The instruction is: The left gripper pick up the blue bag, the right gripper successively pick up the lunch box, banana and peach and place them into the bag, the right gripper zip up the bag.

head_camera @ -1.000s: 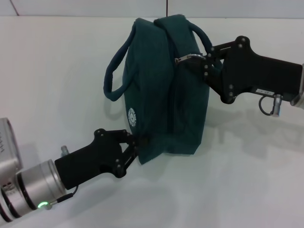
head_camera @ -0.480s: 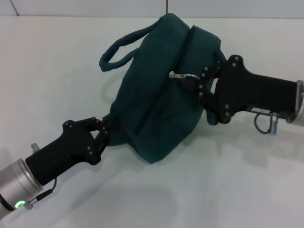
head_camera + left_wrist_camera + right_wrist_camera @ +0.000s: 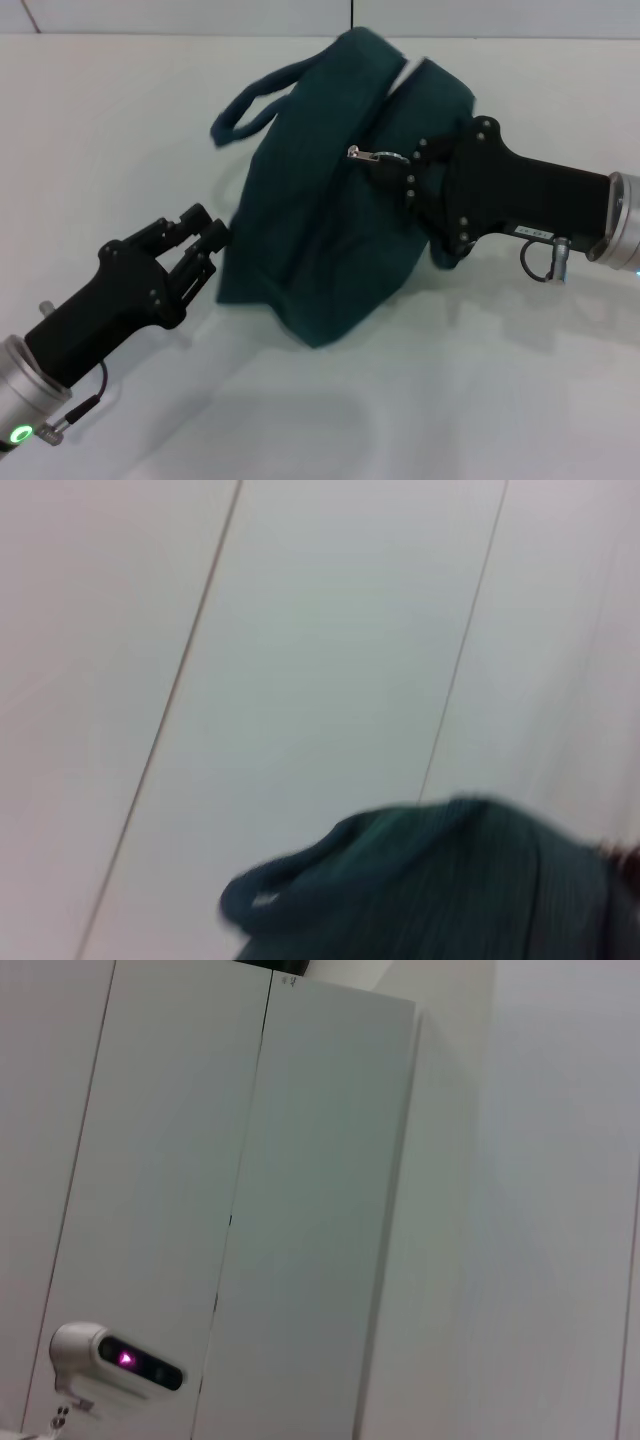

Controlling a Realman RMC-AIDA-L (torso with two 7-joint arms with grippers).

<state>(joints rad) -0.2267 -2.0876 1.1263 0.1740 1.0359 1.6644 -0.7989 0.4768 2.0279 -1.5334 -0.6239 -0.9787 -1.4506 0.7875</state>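
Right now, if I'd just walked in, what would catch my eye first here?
Most likely the blue bag, held up over mid-table with one rope handle looping out at its far left side. The right gripper reaches in from the right, clamped on its metal zipper pull. The left gripper sits open beside the bag's near left corner.

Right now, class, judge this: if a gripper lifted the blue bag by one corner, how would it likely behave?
The blue bag would probably sag, not hold its shape: its fabric is creased and hanging above the table. It looks unlikely to roll, hanging by its zipper pull. Its loose handle would likely dangle.
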